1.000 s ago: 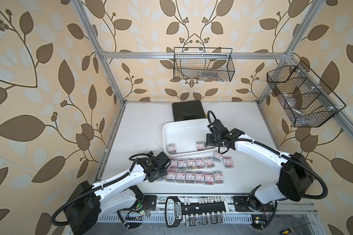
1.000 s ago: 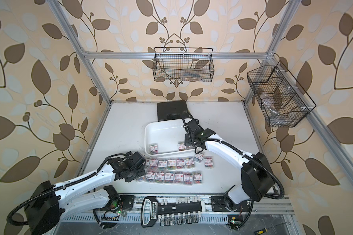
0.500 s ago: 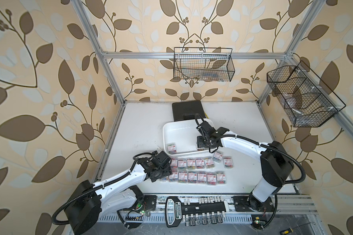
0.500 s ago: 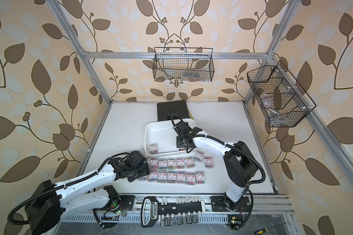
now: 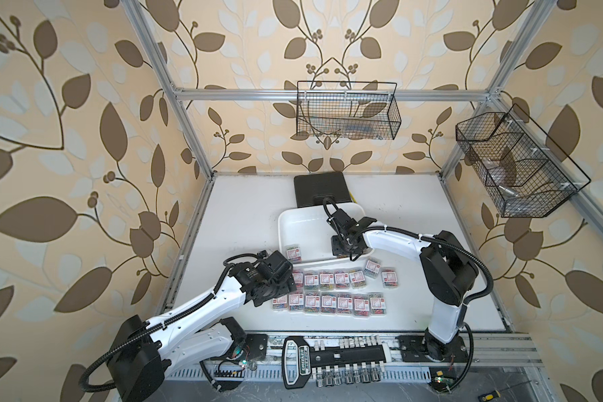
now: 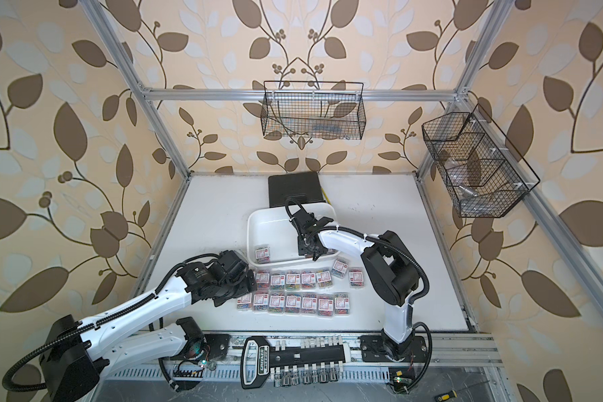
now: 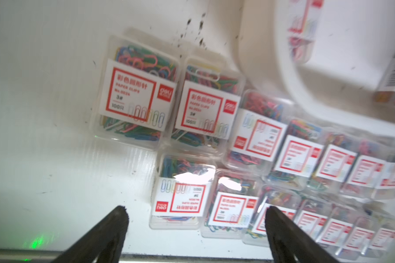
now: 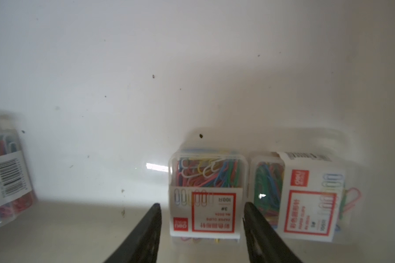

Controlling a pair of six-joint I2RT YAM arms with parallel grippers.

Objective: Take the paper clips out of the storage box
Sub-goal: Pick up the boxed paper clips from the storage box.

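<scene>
Risk of shoving neighbouring clear plastic paper-clip box (image 8: 306,200) while closing right gripper (image 8: 201,206), parted astride its twin (image 8: 205,177), not yet gripping; left gripper (image 7: 195,208) wide, empty.

My left pincer (image 7: 195,208), in front of the storage box (image 5: 303,226), has spread wide, leaving 1 box of paper clips (image 7: 180,193) lying free. My right pincer (image 8: 202,205) has swung from the storage box's front right rim inward and down, its jaws narrowing either side of another box of paper clips (image 8: 205,180).
</scene>
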